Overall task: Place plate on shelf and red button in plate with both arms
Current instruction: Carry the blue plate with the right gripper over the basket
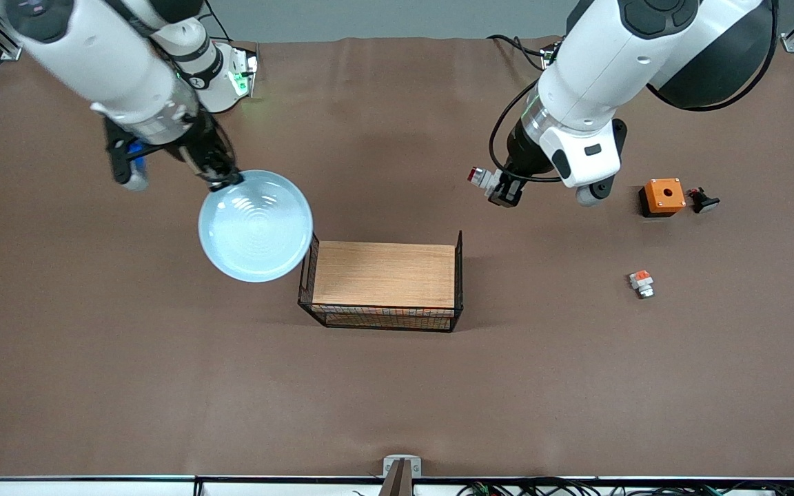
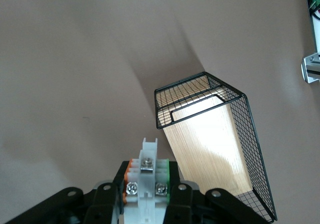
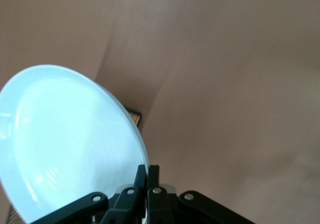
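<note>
My right gripper (image 1: 221,178) is shut on the rim of the pale light-blue plate (image 1: 256,226) and holds it in the air, tilted, over the table beside the right arm's end of the wire basket (image 1: 459,269). In the right wrist view the fingertips (image 3: 152,170) pinch the plate's (image 3: 65,144) edge. My left gripper (image 1: 500,189) is shut on the red button (image 1: 481,178), held in the air over bare table beside the basket's other end. The left wrist view shows the button's white terminal end (image 2: 147,181) between the jaws, with the basket (image 2: 250,149) below.
The black wire basket has a wooden floor (image 1: 383,272) and stands mid-table. Toward the left arm's end lie an orange box (image 1: 662,196), a small black-bodied piece (image 1: 702,200) and a white piece with an orange-red block (image 1: 642,283).
</note>
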Controlling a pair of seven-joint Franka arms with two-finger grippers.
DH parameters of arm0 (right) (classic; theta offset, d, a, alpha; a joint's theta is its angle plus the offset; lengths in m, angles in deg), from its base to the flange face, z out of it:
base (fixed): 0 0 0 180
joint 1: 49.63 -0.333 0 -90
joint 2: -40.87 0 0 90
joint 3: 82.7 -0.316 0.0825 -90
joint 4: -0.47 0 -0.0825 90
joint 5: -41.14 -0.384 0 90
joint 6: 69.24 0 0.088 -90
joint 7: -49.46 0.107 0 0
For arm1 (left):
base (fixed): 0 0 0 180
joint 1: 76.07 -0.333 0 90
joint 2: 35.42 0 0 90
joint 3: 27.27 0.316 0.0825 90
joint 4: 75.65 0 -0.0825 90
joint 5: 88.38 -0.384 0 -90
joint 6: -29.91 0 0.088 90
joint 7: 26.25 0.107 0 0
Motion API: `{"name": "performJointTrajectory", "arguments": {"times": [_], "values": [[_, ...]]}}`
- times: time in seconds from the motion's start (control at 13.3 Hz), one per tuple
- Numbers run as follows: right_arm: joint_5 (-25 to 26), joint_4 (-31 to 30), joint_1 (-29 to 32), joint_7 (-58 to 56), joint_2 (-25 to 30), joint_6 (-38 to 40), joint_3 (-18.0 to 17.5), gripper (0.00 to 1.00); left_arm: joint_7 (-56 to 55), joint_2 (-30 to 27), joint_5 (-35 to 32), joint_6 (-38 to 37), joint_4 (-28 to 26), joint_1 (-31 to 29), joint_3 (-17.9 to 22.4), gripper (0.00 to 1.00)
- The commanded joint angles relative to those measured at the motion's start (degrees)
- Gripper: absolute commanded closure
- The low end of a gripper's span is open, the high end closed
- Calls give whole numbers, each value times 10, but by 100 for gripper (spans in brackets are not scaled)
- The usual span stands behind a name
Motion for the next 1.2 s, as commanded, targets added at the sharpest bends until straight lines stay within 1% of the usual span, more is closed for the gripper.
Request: {"name": "performJointTrajectory", "arguments": {"times": [0.0,0.15,0.23,0.45,0.6,0.75,0.98,1.13], "values": [[24,14,-63,128,-41,-48,6,100,-2,5,3,-11,14,-2,-2,79],[54,17,-108,210,-71,-80,6,100,-2,5,3,-11,14,-2,-2,79],[62,29,-125,242,-91,-87,6,100,-1,5,3,-11,14,-3,-2,79],[91,91,-163,329,-163,-88,6,100,-1,5,3,-11,14,-3,-2,79],[100,112,-180,366,-197,-96,7,100,-1,5,3,-11,14,-4,-2,79],[120,116,-188,413,-217,-131,7,100,-1,5,3,-11,14,-5,-1,79],[131,125,-198,435,-245,-134,7,100,0,6,3,-11,14,-6,-1,79],[133,126,-199,450,-253,-143,7,100,0,6,3,-11,14,-6,-1,79]]}}
